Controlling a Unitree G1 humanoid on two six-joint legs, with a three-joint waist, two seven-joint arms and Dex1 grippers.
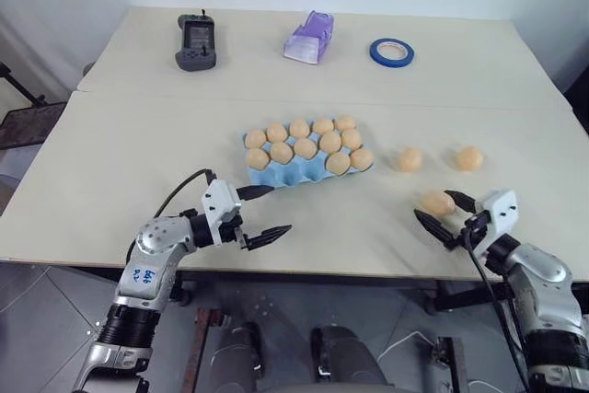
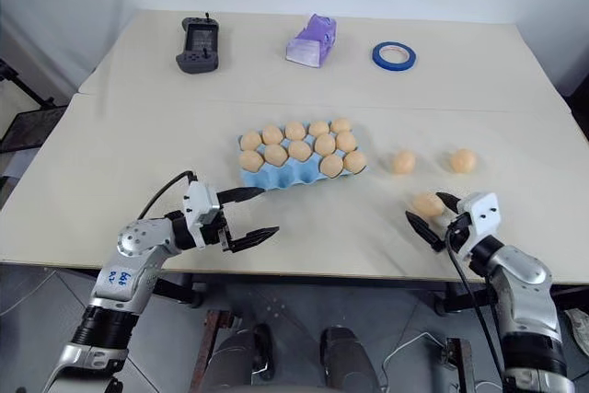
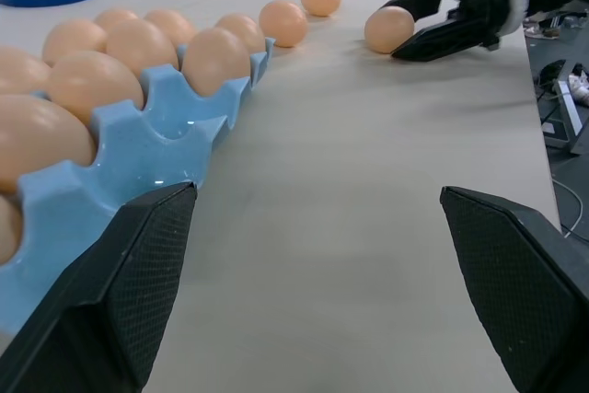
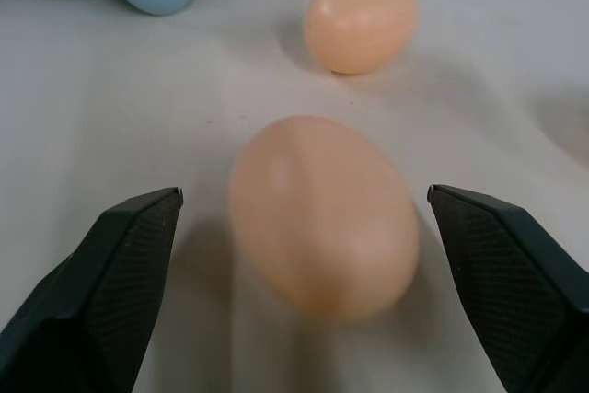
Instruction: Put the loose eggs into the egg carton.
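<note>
The light blue egg carton (image 1: 287, 175) lies mid-table, holding several pale orange eggs, with cups at its near left side bare. Three loose eggs lie to its right: two side by side (image 1: 409, 159) (image 1: 469, 158), and a nearer one (image 1: 437, 202). My right gripper (image 1: 444, 213) is open, level with the table. One finger stands on each side of the nearest egg (image 4: 322, 213), and a gap shows on both sides. My left gripper (image 1: 281, 211) is open and holds nothing, just in front of the carton's near left corner (image 3: 156, 98).
Along the far side of the table lie a black handheld device (image 1: 195, 41), a purple-white tissue pack (image 1: 309, 37) and a blue tape roll (image 1: 391, 52). A seam crosses the table behind the carton. Both grippers hover close to the table's front edge (image 1: 350, 273).
</note>
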